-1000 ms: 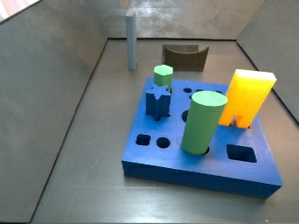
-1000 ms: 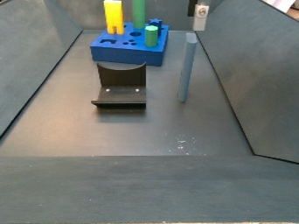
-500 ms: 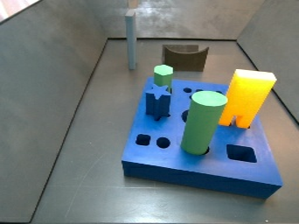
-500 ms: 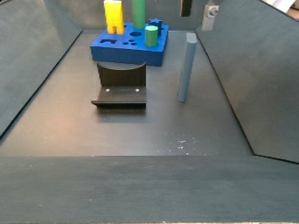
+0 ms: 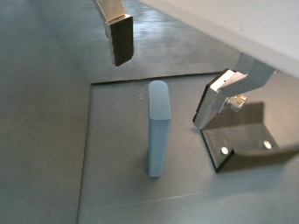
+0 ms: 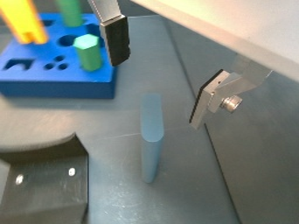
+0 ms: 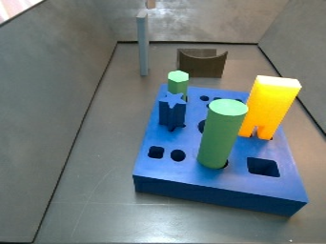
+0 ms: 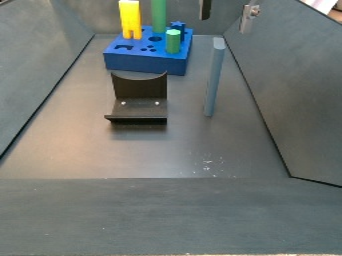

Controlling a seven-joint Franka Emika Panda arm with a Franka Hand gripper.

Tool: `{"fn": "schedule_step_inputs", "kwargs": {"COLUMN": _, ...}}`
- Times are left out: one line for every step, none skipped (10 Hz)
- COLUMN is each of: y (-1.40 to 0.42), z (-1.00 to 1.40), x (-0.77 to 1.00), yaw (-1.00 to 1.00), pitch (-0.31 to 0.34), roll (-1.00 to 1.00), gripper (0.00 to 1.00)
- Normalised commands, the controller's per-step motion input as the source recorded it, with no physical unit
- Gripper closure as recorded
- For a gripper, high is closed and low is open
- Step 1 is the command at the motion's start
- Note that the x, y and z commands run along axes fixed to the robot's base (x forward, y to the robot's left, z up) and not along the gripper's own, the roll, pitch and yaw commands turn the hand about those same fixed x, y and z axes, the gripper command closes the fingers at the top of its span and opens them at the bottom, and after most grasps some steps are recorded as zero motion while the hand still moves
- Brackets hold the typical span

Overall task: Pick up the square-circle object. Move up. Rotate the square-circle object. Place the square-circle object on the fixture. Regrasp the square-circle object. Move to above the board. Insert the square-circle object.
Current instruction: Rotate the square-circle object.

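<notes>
The square-circle object stands upright on the floor, at 3 o'clock of the fixture. The gripper hovers above, fingers spread and empty; lower straight, centred, before closing.

A dark grey floor lies matte and even, closed in by plain grey side walls that slope outward as they rise. A lighter back wall shows mottled patches. Soft light leaves a pale sheen there. A few white specks dot the floor near a flat front ledge
</notes>
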Motion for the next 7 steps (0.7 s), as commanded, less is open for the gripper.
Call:
{"fn": "schedule_step_inputs", "kwargs": {"y": 0.00, "z": -0.01, "x": 0.04, "yaw": 1.00, "pitch": 0.016, "roll": -0.04, "gripper": 0.00}}
{"fn": "schedule_step_inputs", "kwargs": {"y": 0.00, "z": -0.01, "x": 0.04, "yaw": 1.00, "pitch": 0.017, "roll": -0.04, "gripper": 0.00}}
{"fn": "schedule_step_inputs", "kwargs": {"y": 0.00, "z": -0.01, "x": 0.04, "yaw": 1.00, "pitch": 0.018, "roll": -0.04, "gripper": 0.00}}
{"fn": "schedule_step_inputs", "kwargs": {"y": 0.00, "z": -0.01, "x": 0.04, "yaw": 1.00, "pitch": 0.020, "roll": -0.05, "gripper": 0.00}}
{"fn": "schedule_step_inputs", "kwargs": {"y": 0.00, "z": -0.01, "x": 0.04, "yaw": 1.00, "pitch": 0.022, "roll": -0.05, "gripper": 0.00}}
{"fn": "schedule_step_inputs", "kwargs": {"y": 0.00, "z": -0.01, "x": 0.04, "yaw": 1.00, "pitch": 0.025, "roll": -0.06, "gripper": 0.00}}
{"fn": "schedule_step_inputs", "kwargs": {"y": 0.00, "z": -0.01, "x": 0.04, "yaw": 1.00, "pitch": 0.027, "roll": -0.06, "gripper": 0.00}}
